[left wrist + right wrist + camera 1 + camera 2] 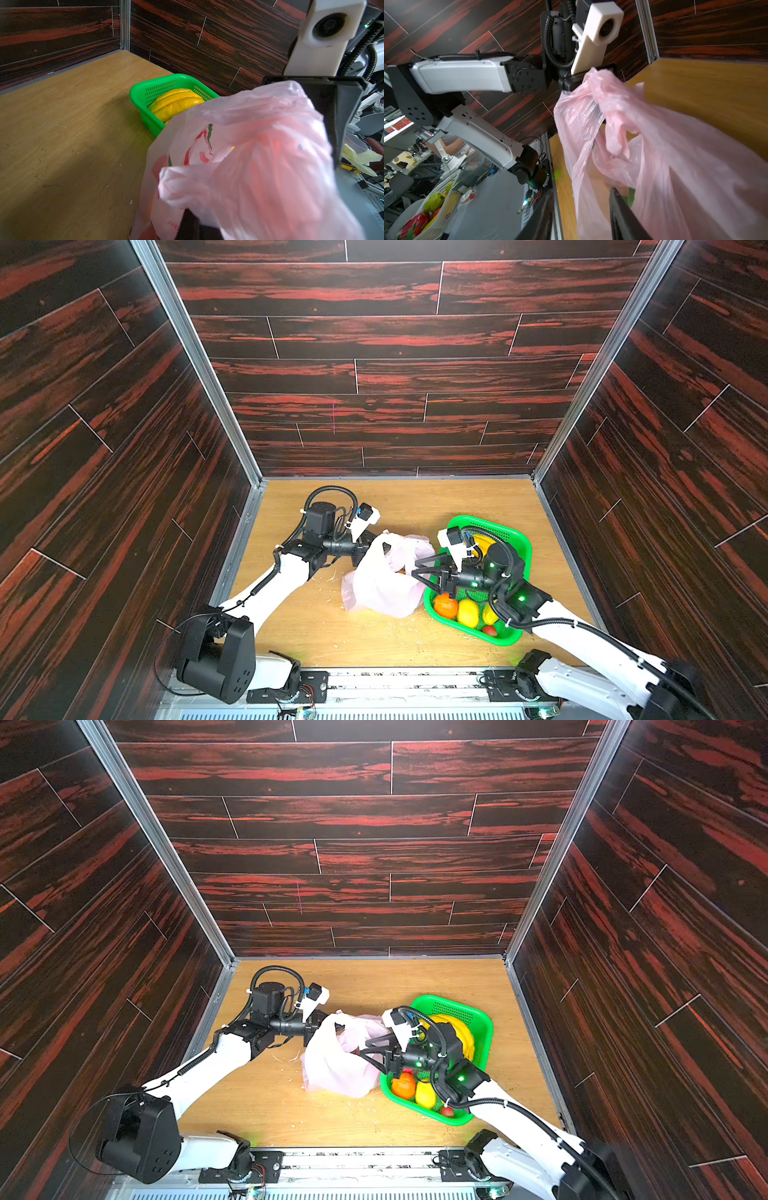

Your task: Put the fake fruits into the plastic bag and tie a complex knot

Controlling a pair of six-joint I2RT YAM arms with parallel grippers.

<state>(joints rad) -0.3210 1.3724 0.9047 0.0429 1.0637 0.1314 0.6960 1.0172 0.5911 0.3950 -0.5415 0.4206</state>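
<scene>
Plastic bag (378, 585) is clenched by its upper edge in the left fingers (572, 82); right fingers (620, 214) stand spread, gripping nothing, tips at its mouth, green basket (160, 79) behind them.

Both top views are evenly lit and sharp at centre; the walls (374, 335) bend outward toward the frame edges. The table (374, 639) shows only faint, soft shadows. In both wrist views the bag (259, 166), close to the lens, is blurred; a broad shadow crosses the table in the left wrist view.
</scene>
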